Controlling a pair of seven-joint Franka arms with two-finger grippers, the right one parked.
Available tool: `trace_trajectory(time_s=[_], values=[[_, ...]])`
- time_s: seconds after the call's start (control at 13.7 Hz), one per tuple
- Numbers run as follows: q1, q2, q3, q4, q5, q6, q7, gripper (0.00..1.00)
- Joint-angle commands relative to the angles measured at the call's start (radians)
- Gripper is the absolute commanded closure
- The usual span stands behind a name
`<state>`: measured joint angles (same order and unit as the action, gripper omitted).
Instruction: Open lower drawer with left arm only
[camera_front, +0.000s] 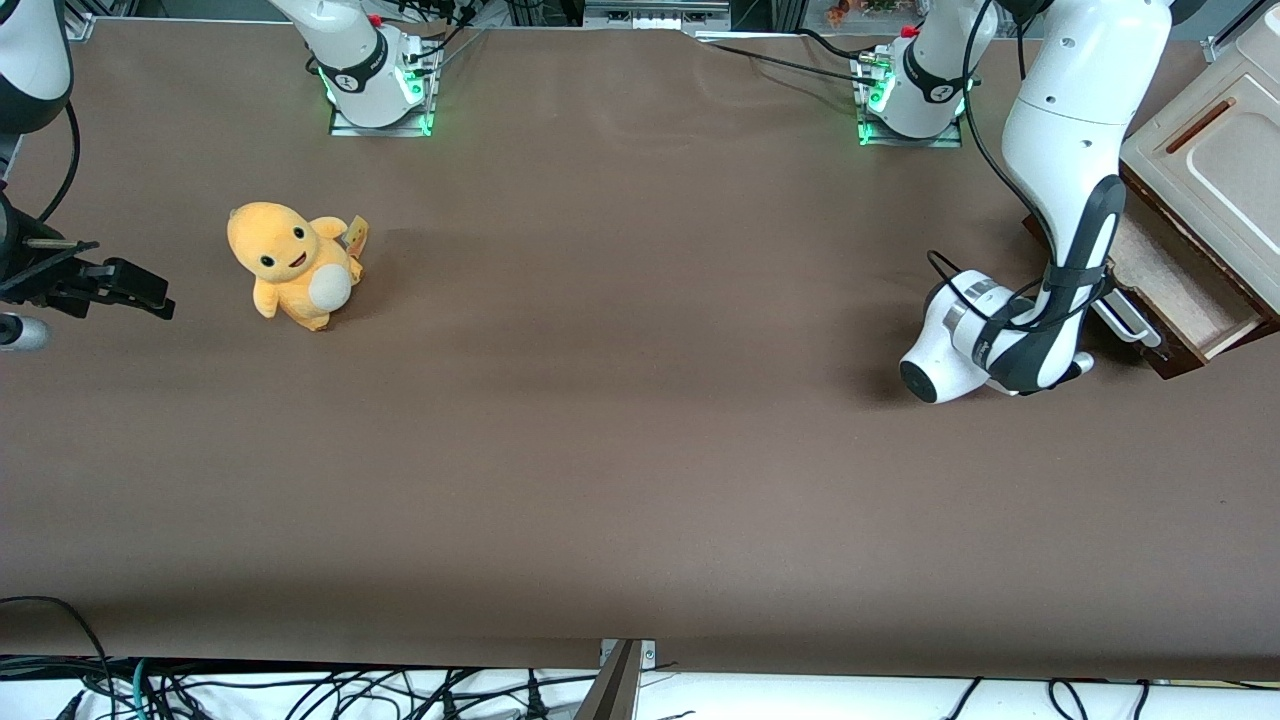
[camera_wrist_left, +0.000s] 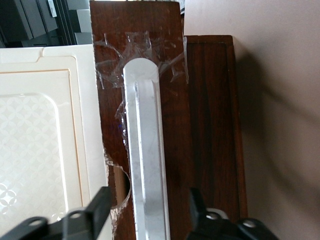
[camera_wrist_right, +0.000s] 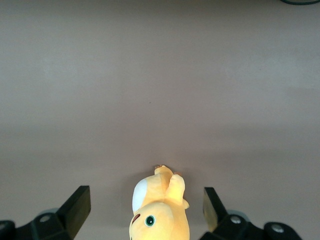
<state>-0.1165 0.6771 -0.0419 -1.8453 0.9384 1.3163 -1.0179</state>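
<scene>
The yellow plush toy (camera_front: 293, 262) sits toward the parked arm's end of the bench (camera_front: 640, 480), well apart from the work, so it should play no part. The trouble would come at the working arm's end, where the left arm (camera_front: 1068, 130) bends low in front of the cabinet. Its gripper (camera_wrist_left: 149, 205) is spread open with one finger on each side of the white bar handle (camera_wrist_left: 145, 150) and seems to clamp nothing yet. If it pulls before closing, or closes off-centre, the fingers may slide off the smooth bar. Clear tape (camera_wrist_left: 112, 55) is stuck around the handle's end, which suggests a weak fixing that a hard or crooked tug might loosen. A skewed pull could also jam the drawer or drag the whole cabinet across the bench. The lower drawer (camera_front: 1175, 275) stands near the bench corner at that end, farther from the front camera. It is shallow, with a dark brown front and pale wood inside, already partly out beneath the cream panel (camera_wrist_left: 40, 135).
</scene>
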Motion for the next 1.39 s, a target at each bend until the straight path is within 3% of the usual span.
trace_trajectory(time_s=[0.0,0.22,0.51,0.8,0.95,1.32], values=[[-0.005,-0.007,-0.004,0.056,-0.062,-0.017,0.082,0.0],[-0.002,-0.08,-0.009,0.153,-0.278,-0.019,0.2,0.0],[-0.002,-0.174,-0.012,0.273,-0.464,-0.025,0.49,0.0],[-0.011,-0.226,-0.016,0.369,-0.63,-0.026,0.574,0.0],[0.003,-0.267,-0.021,0.423,-0.746,-0.026,0.649,0.0],[0.063,-0.347,-0.019,0.529,-0.937,-0.014,0.858,0.0]])
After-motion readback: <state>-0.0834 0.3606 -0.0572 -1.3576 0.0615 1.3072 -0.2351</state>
